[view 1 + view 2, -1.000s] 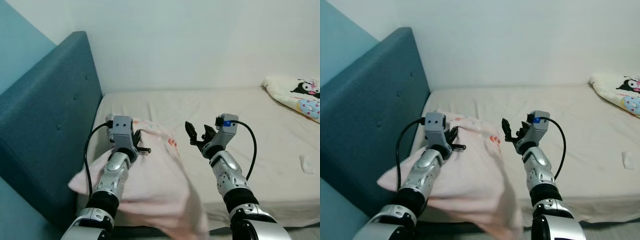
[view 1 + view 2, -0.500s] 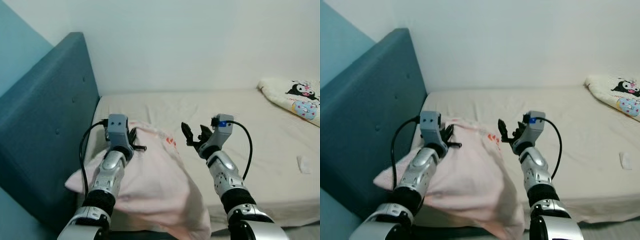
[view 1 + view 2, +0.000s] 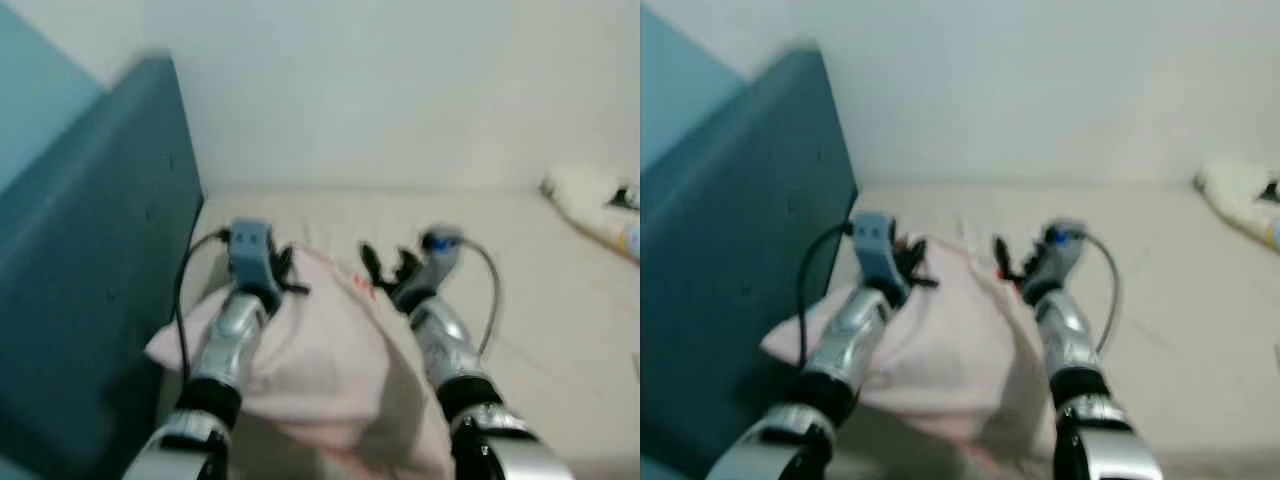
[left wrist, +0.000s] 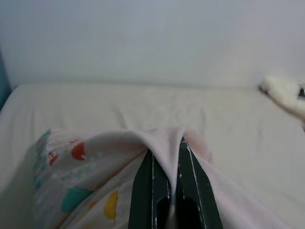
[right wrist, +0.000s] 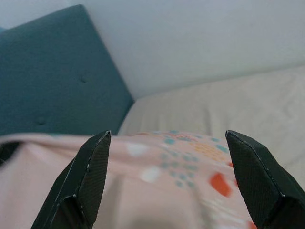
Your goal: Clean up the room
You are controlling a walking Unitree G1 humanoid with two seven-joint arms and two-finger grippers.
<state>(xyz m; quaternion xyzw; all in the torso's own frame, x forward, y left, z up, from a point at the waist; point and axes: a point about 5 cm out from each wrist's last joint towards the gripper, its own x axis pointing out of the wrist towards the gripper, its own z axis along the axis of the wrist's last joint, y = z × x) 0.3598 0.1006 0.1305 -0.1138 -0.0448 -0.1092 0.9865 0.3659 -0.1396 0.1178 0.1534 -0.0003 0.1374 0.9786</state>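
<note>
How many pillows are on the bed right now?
1. The pink blanket lies near the headboard, with the left gripper shut on its fabric. A white patterned pillow lies at the far right edge, partly cut off.

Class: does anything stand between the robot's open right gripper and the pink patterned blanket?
Nothing visible does. The right gripper hangs open right at the pink patterned blanket, with only air between. The left gripper is already clamped on the blanket's fabric.

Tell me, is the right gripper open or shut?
Open. The right gripper has its fingers spread wide above the pink blanket, gripping nothing.
</note>
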